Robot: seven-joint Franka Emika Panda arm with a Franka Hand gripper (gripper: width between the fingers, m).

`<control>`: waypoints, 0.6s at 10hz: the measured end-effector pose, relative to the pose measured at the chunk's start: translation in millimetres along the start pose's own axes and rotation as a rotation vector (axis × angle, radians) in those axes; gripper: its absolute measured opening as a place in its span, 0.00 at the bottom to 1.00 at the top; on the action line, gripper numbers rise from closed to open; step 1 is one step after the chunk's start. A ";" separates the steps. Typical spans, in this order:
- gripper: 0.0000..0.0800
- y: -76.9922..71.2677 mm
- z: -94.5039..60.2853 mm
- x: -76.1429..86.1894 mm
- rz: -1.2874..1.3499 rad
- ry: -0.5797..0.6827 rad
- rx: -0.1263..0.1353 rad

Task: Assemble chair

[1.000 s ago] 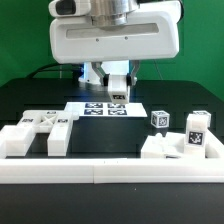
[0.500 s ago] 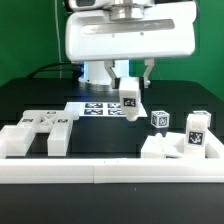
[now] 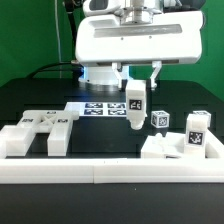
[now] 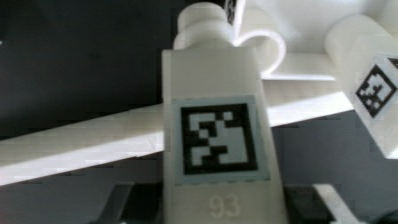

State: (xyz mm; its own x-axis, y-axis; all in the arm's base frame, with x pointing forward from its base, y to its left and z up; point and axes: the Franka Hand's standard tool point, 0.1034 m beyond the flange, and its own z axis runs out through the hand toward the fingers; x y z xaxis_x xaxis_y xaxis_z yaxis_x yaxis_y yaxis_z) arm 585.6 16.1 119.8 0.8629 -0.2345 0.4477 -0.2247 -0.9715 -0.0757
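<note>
The arm hangs over the table's middle with its wrist pointing down at a slant. Its gripper pinches the top of a tagged white chair bar, which hangs upright from the jaws. In the exterior view, the marker board lies at nine o'clock from the bar. A small cube sits at four o'clock, and the notched parts at eight o'clock.
</note>
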 end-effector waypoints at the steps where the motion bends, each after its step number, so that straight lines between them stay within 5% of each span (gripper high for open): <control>1: 0.37 -7.3 1.0 -0.9 -0.008 0.000 0.008; 4: 0.37 -41.1 4.6 9.6 -0.033 0.021 0.037; 6: 0.37 -39.2 4.6 8.3 -0.034 0.028 0.035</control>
State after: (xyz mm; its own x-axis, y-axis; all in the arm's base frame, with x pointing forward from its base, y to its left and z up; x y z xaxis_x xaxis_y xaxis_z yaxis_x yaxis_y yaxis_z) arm 603.6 52.1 122.3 0.8566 -0.2004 0.4755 -0.1790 -0.9797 -0.0904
